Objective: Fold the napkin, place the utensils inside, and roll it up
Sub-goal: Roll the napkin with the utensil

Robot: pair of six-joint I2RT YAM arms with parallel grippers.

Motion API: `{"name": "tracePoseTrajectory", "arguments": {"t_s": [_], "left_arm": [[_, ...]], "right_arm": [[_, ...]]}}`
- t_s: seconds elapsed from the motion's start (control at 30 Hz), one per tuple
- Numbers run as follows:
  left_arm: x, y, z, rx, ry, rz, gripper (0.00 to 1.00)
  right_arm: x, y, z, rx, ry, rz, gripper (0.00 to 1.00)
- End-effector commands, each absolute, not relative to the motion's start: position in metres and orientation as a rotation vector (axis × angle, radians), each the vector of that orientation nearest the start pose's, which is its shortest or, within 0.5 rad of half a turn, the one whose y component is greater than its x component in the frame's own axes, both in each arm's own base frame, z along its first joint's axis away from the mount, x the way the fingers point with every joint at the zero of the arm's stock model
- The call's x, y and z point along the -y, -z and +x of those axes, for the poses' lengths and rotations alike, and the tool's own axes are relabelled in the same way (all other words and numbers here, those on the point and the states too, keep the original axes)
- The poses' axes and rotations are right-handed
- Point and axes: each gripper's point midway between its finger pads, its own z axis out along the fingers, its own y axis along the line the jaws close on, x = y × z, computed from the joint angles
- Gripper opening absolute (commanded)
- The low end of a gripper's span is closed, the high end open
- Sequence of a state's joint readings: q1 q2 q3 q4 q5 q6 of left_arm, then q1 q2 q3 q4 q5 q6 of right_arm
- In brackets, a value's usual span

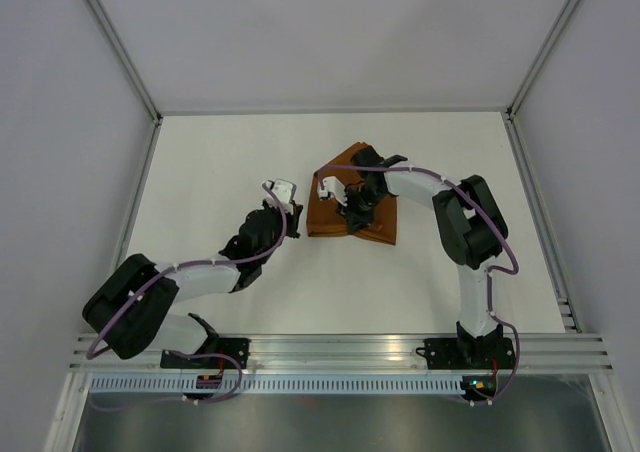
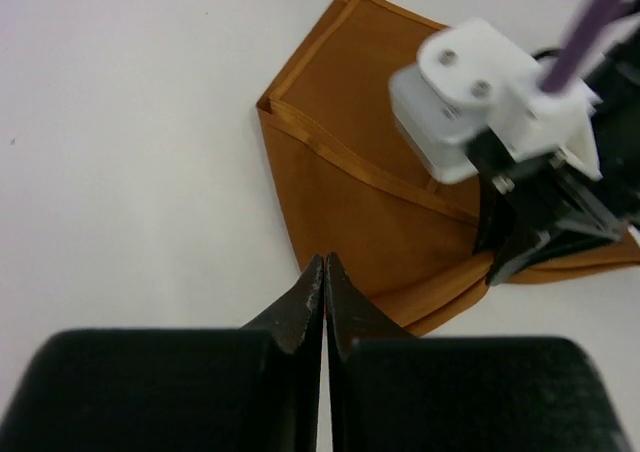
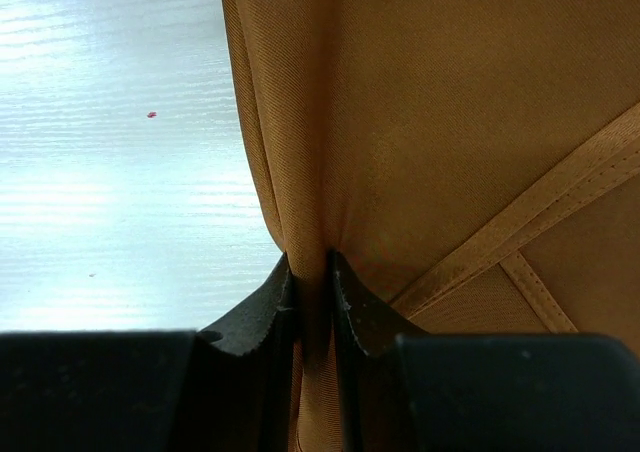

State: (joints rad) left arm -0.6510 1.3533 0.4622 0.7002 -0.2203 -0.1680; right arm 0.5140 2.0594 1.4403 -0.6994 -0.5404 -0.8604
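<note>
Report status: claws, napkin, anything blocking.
Left claw shut, empty, near napkin edge. Right claw shut on pinched napkin fold. Napkin partly folded; knife not visible. No obstruction seen.

Rust-orange napkin (image 1: 325,220), white table (image 1: 220,162)
Napkin plain, unpatterned, hem band (image 3: 560,187) paler orange. Left gripper (image 2: 324,262) and right gripper (image 3: 310,262) black-fingered; wrist housing (image 2: 480,92) white, cable (image 2: 583,34) purple. Red speck (image 3: 151,114) on the table at ten o'clock, right wrist view.

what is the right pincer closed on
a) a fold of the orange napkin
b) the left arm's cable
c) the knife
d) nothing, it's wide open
a: in the right wrist view the right pincer has a raised ridge of the napkin pinched between its two fingers, and no knife shows there.
</note>
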Motion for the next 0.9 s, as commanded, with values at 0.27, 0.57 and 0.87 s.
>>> {"name": "tracePoseTrajectory", "arguments": {"t_s": [0.27,0.57,0.87], "left_arm": [[0.291,-0.142,0.301,-1.384,0.405,0.885,0.25],[0.333,-0.094,0.283,-1.416,0.4,1.232,0.38],[0.338,-0.073,0.286,-1.429,0.325,1.315,0.46]], "right_arm": [[-0.224,0.032,0.295,-2.275,-0.908,-1.888,0.2],[-0.223,0.034,0.296,-2.298,-0.917,-1.895,0.19],[-0.222,0.038,0.298,-2.323,-0.924,-1.901,0.18]]}}
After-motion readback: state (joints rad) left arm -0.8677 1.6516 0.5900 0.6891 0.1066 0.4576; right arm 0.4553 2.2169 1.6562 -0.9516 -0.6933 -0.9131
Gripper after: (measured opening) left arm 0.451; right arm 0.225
